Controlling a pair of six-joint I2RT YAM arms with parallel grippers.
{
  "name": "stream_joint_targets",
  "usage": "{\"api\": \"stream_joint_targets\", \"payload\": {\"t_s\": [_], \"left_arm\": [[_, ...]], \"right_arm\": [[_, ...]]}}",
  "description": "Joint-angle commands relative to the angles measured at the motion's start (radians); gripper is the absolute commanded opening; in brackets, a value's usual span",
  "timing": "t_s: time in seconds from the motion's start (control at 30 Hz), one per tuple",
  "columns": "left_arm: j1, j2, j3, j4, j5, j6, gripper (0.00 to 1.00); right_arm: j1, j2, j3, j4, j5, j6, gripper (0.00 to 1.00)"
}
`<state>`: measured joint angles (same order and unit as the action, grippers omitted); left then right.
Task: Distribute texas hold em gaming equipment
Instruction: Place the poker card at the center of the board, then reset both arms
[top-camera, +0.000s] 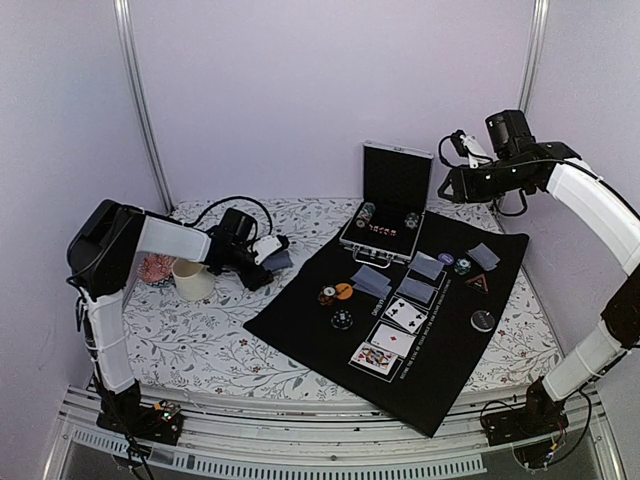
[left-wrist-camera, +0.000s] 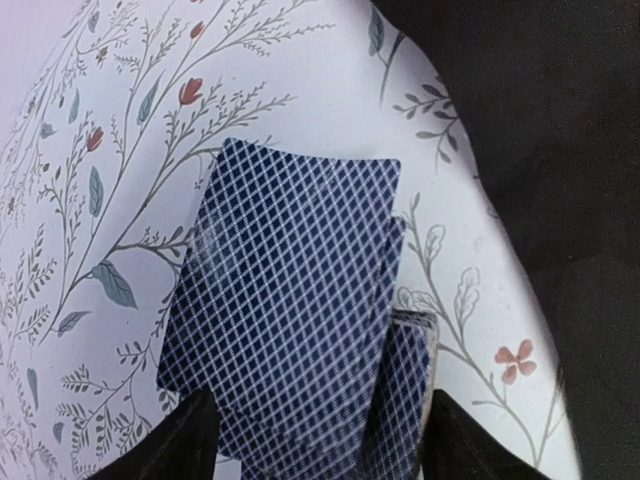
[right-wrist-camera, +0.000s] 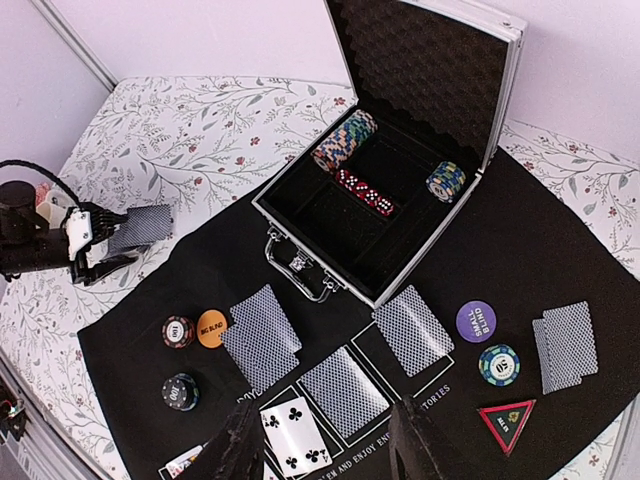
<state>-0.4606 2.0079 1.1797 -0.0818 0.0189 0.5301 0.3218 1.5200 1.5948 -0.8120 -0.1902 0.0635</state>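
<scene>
1. small fanned stack of cards, lattice backs up, flat on the floral surface, just off the left corner of the black mat.
2. long axis running almost straight away from the left gripper, tipped a little to one side; near end lying between the two tips.
3. left gripper open: jaws parted to either side of the stack's near end, no pinch to be seen; contact with the card edges impossible to judge.
4. right gripper open too and empty, hanging high by the far right corner of the mat, beyond the case and well apart from this stack.
5. left arm by far the nearer; any re-grip or retreat probably its job, best drawn back along the stack's long axis so as not to drag the cards.
6. left wrist view alone: several offset cards in the fan and the tips' placement beside them; nothing of the mat's layout.
7. right wrist view: chips racked in the case, face-down pairs on the mat, the purple button and orange button.
8. top view alone: both arms at once, and the cup just left of the left gripper.
</scene>
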Motion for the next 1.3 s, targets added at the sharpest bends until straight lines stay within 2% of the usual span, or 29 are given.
{"api": "stream_joint_targets", "payload": {"t_s": [0.0,0.03,0.1,0.17,0.2,0.23,0.27,0.37,0.47,0.6,0.73,0.83,0.93,1.07,1.17,1.27], "left_arm": [[0.011,0.034,-0.023,-0.172,0.076,0.027,0.74],[0.011,0.026,-0.031,-0.174,0.085,0.032,0.77],[0.011,0.011,-0.041,-0.169,0.093,0.032,0.94],[0.011,-0.011,-0.041,-0.158,0.104,0.016,0.98],[0.011,-0.027,-0.038,-0.149,0.112,0.006,0.98],[0.011,-0.05,-0.037,-0.136,0.12,-0.002,0.98],[0.011,-0.081,-0.039,-0.117,0.124,-0.01,0.98],[0.011,-0.151,-0.038,-0.068,0.12,-0.033,0.98],[0.008,-0.24,-0.039,-0.032,0.134,-0.06,0.98],[0.008,-0.409,-0.072,0.037,0.129,-0.124,0.98],[0.022,-0.607,-0.183,0.188,0.004,-0.24,0.98],[0.061,-0.744,-0.309,0.317,-0.126,-0.319,0.98],[0.123,-0.823,-0.433,0.425,-0.289,-0.392,0.98],[0.237,-0.842,-0.597,0.567,-0.502,-0.556,0.98],[0.264,-0.788,-0.755,0.867,-0.604,-0.516,0.98],[0.271,-0.67,-0.816,1.0,-0.677,-0.478,0.98]], "right_arm": [[0.009,-0.034,0.03,-0.014,0.02,0.004,0.45],[0.008,-0.035,0.03,-0.014,0.02,0.004,0.45],[0.008,-0.035,0.028,-0.013,0.012,0.002,0.47],[0.009,-0.037,0.023,-0.007,-0.016,-0.003,0.55],[0.008,-0.044,0.016,0.009,-0.036,-0.007,0.68],[0.007,-0.057,0.0,0.031,-0.046,-0.017,0.87],[0.007,-0.075,-0.02,0.074,-0.045,-0.025,0.99],[-0.015,-0.152,-0.094,0.178,-0.053,-0.047,0.99],[-0.132,-0.222,-0.198,0.307,-0.186,-0.05,0.99],[-0.267,-0.358,-0.436,0.544,-0.18,-0.029,0.99],[-0.34,-0.487,-0.692,0.822,-0.193,-0.023,0.99],[-0.363,-0.524,-0.917,1.085,-0.134,-0.027,0.99],[-0.376,-0.514,-1.115,1.361,-0.048,-0.042,0.99],[-0.391,-0.443,-1.353,1.749,0.009,-0.083,0.99],[-0.396,-0.336,-1.456,1.978,0.055,-0.114,0.99],[-0.407,-0.215,-1.474,2.098,0.013,-0.096,0.99]]}}
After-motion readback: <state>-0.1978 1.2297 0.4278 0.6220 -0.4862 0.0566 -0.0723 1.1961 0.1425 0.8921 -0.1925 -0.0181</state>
